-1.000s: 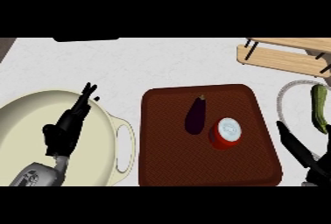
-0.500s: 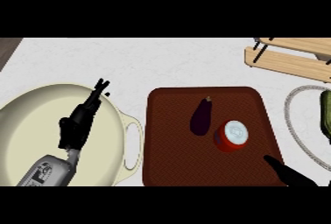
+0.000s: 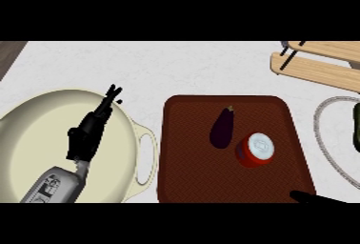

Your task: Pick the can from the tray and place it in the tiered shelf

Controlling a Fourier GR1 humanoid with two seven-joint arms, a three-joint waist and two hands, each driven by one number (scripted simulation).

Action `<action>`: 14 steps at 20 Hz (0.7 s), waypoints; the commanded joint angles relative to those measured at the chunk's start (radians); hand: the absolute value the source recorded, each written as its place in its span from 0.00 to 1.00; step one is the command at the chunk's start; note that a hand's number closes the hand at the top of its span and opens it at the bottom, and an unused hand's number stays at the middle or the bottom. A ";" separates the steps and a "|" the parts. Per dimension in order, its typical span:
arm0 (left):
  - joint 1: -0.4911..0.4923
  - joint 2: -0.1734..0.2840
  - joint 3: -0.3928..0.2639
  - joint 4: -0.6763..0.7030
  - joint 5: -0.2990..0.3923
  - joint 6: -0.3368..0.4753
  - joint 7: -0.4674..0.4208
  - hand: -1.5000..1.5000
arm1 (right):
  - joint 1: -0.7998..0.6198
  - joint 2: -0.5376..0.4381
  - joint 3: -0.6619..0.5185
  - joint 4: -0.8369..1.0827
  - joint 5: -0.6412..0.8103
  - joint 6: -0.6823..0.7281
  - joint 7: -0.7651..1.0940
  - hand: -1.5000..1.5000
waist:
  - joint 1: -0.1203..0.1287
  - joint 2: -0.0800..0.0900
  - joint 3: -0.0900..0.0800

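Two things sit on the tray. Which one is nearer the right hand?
The red can, right of the dark eggplant on the brown tray; the right hand shows at the lower right edge.

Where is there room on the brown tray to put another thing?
The tray is bare along its left side and across the front, below the eggplant and the can. Those two crowd the middle right, almost touching. The right hand is at the tray's front right corner.

can [image 3: 256, 149]: red, white top
tray [image 3: 188, 143]: dark brown
eggplant [image 3: 223, 127]: dark purple
pot [image 3: 35, 138]: cream, at 9 o'clock
shelf [image 3: 320, 66]: light wood, at 1 o'clock
table [image 3: 162, 66]: white, faint grey marks
left hand [image 3: 88, 133]: black
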 commanded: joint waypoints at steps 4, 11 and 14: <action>-0.055 -0.013 0.018 0.063 -0.002 -0.034 -0.004 0.50 | -0.185 -0.123 0.103 -0.068 0.058 0.276 0.424 0.00 | 0.012 0.006 0.000; -0.049 -0.046 0.007 0.049 -0.040 -0.009 0.021 0.50 | -0.398 -0.006 0.243 0.000 0.158 0.319 0.599 0.00 | 0.011 0.001 0.002; 0.004 -0.025 0.029 0.020 -0.022 -0.031 -0.004 0.50 | -0.400 0.036 0.241 -0.025 0.190 0.357 0.640 0.00 | 0.005 -0.004 0.002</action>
